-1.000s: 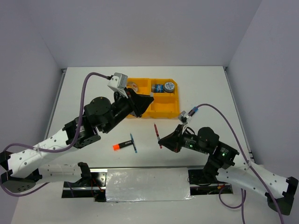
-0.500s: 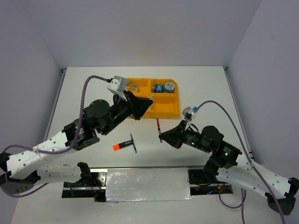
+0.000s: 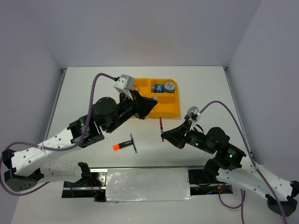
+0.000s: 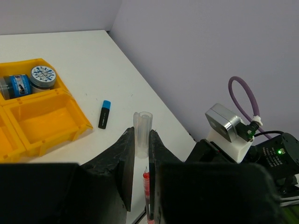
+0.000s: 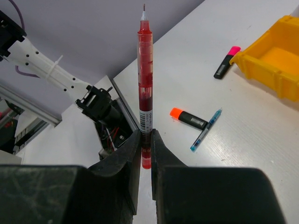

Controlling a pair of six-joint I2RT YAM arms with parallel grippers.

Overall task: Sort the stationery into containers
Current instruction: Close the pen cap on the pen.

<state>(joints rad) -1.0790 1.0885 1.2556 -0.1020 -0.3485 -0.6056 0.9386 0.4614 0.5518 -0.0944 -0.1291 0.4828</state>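
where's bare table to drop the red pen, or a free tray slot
The tray has an empty near-right compartment. Bare table: right of the blue-capped marker, and the far-left corner. Crowded in front of the tray: orange marker, blue pen, left gripper with clear cap, right gripper with red pen.

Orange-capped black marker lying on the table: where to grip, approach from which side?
Come from above, jaws across the black barrel of the orange-capped black marker near its cap. It lies flat, and the thin blue pen sits close at its other end.
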